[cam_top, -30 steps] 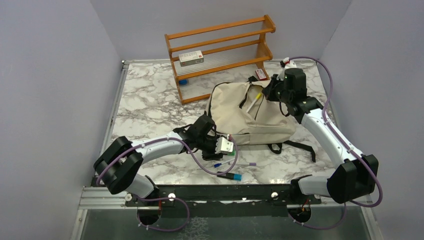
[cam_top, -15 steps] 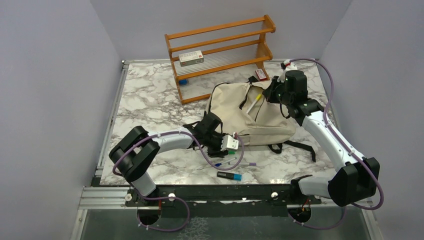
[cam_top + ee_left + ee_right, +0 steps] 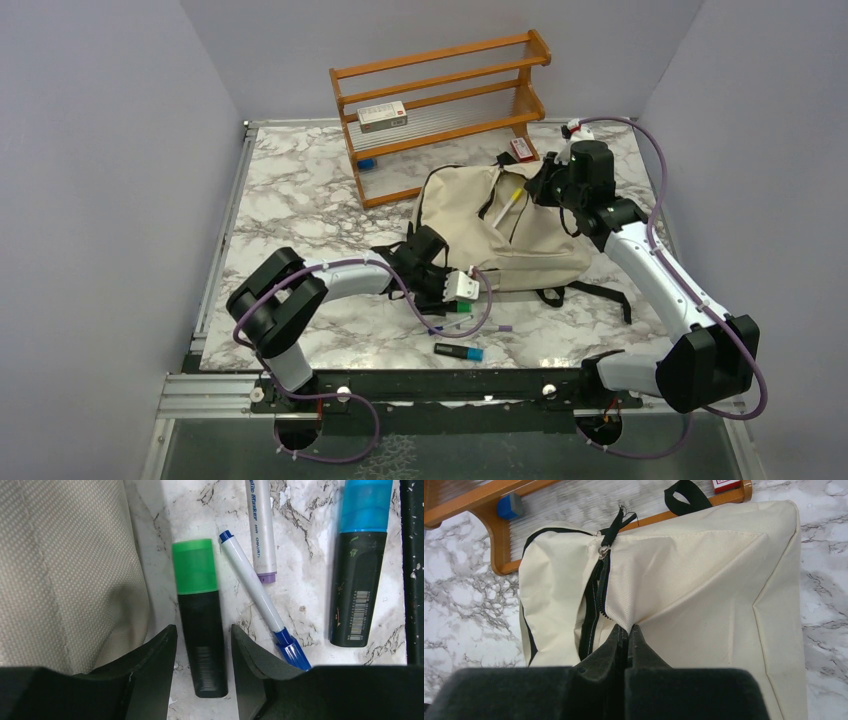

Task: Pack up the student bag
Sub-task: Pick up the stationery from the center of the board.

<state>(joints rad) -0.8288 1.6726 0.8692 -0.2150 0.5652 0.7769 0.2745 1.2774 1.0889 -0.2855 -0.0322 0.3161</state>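
1. Beige cloth makes up the bag (image 3: 500, 235), which lies flat on the marble table (image 3: 290, 200), right of the middle and just in front of the wooden rack (image 3: 440, 100). Its black straps (image 3: 600, 290) trail toward the near edge.
2. The bag's black zipper (image 3: 596, 595) stands open along the top, and a white pen (image 3: 508, 205) with a yellow end pokes out of the gap.
3. The right gripper (image 3: 626, 632) reaches the bag from the far right side. Its jaws are pressed together on a fold of the cloth just beside the zipper.
4. The left gripper (image 3: 202, 635) hangs low over the table at the bag's near left edge. Its jaws are partway apart, with one finger on each side of the black body of a green-capped highlighter (image 3: 200, 620). A thin gap shows on both sides, so it holds nothing.
5. A blue pen (image 3: 260, 600) lies tilted just beside that highlighter. A white marker (image 3: 262, 525) with a purple end lies next to the pen, and a blue-capped highlighter (image 3: 360, 565) lies beyond it, close to the table's near edge.
6. A flat box (image 3: 382, 116) sits on the rack's middle shelf.
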